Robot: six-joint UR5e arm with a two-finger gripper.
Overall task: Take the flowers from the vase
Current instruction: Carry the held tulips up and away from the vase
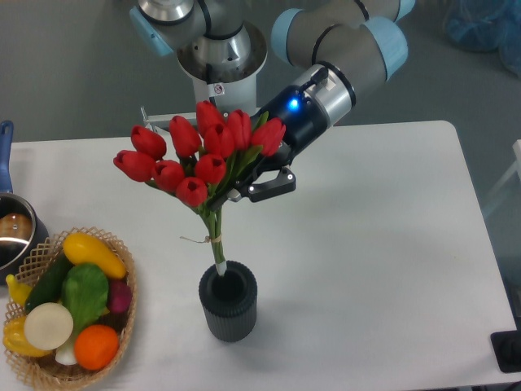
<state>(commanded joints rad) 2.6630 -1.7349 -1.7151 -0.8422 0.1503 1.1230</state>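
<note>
Nearest the camera, at the left front corner of the white tabletop [391, 269], stood a woven wicker basket [120, 342] heaped with colourful vegetables: a yellow squash, a green pepper, an orange and a pale round one among them. Just right of it, near the front edge, the small dark grey ribbed cylindrical vase [229, 302] stood upright. Only the pale cut ends of the stems reached its round mouth; whether they cleared the rim could not be told. Above it rose the bunch of red tulip buds with green stems and leaves [195, 159], leaning to the left, a thin tie around the stems. The black two-finger tool [248, 181] was closed on the bunch just under the buds, one dark finger showing on the right side among the leaves. Further back at the left edge sat a steel pot with a blue handle [11, 228]. Behind all this the grey and light blue arm [342, 49] reached down from its base.
</note>
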